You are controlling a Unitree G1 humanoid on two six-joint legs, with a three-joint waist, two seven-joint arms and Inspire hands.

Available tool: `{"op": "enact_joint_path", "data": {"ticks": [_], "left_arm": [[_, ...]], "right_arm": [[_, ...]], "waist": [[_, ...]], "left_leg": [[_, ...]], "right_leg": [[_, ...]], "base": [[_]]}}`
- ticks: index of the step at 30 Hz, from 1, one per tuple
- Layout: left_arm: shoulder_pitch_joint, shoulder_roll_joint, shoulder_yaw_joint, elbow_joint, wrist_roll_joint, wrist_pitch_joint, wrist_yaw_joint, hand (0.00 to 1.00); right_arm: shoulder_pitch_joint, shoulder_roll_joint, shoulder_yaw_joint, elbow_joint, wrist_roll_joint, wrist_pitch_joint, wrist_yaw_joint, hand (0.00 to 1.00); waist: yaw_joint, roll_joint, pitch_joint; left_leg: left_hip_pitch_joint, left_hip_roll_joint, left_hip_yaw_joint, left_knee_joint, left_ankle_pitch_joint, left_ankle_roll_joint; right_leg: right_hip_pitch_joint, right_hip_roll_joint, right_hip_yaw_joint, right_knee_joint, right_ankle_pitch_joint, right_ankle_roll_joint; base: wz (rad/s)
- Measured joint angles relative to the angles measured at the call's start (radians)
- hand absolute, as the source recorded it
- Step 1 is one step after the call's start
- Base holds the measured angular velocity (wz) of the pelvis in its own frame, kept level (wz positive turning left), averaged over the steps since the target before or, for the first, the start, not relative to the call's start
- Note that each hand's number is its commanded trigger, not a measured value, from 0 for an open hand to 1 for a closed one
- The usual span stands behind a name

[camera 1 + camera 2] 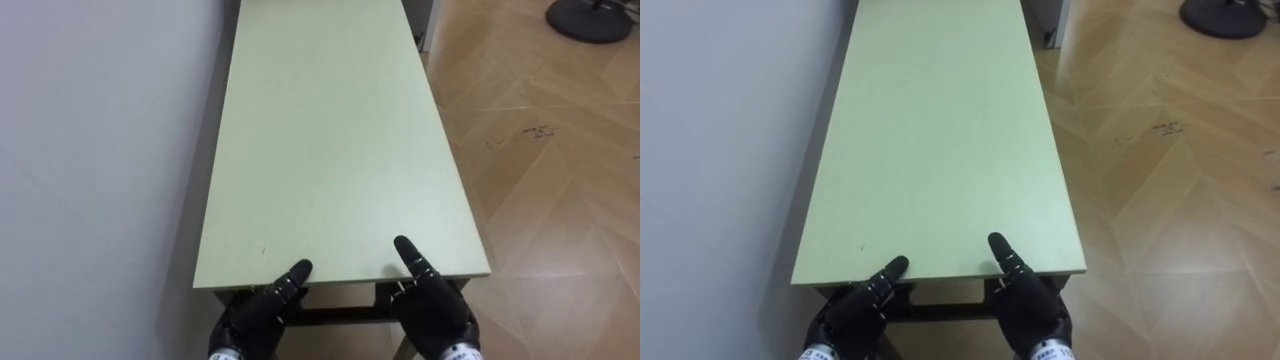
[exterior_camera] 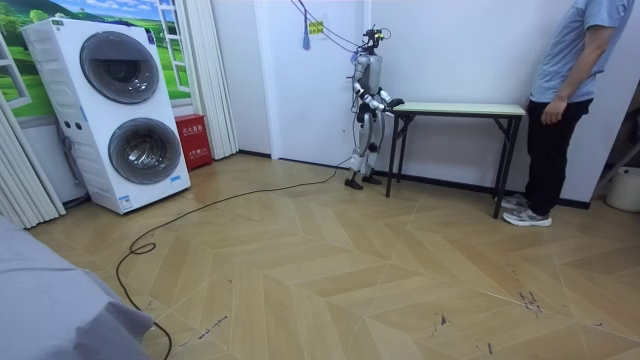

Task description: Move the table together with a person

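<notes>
Green table [image 1: 330, 150], near edge touching left hand [image 1: 262, 315], right hand [image 1: 432, 305]

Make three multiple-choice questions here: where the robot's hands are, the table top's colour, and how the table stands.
1. Where are the left hand and right hand? A on the wall; B at the table's near short edge; C at its far end.
2. The table top's colour? A red; B black; C pale green.
3. The table: A stands level on its legs; B lies on its side; C is upside down.
Answers: 1 B, both hands meet the near edge; 2 C, the eye views show pale green; 3 A, the room view shows it upright.
</notes>
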Motion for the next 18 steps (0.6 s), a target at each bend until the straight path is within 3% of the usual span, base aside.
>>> {"op": "enact_joint_path", "data": {"ticks": [9,14,18], "left_arm": [[0.005,0.0,0.02,0.008,0.028,-0.003,-0.023,0.0],[-0.005,0.0,0.039,0.081,0.068,-0.023,-0.074,0.0],[-0.006,0.033,0.053,0.149,0.193,-0.019,-0.084,0.0]], "right_arm": [[-0.006,-0.019,-0.011,0.07,-0.193,0.002,0.038,0.0],[-0.008,-0.033,-0.018,0.157,-0.29,0.003,0.05,0.0],[-0.013,-0.044,-0.034,0.235,-0.422,0.005,0.046,0.0]], "waist": [[0.008,-0.006,-0.0029],[0.008,-0.016,-0.0111],[0.001,-0.02,-0.0119]], "left_leg": [[-0.003,0.004,0.019,-0.001,0.0,0.0],[0.0,0.005,0.017,-0.001,-0.001,0.0],[0.0,0.006,0.013,-0.001,-0.001,0.0]], "right_leg": [[-0.001,0.001,0.016,0.001,0.0,0.0],[0.003,0.003,0.018,0.0,0.0,0.0],[-0.002,0.003,0.018,0.0,0.0,0.0]], "base": [[-0.03],[0.0],[-0.05]]}}
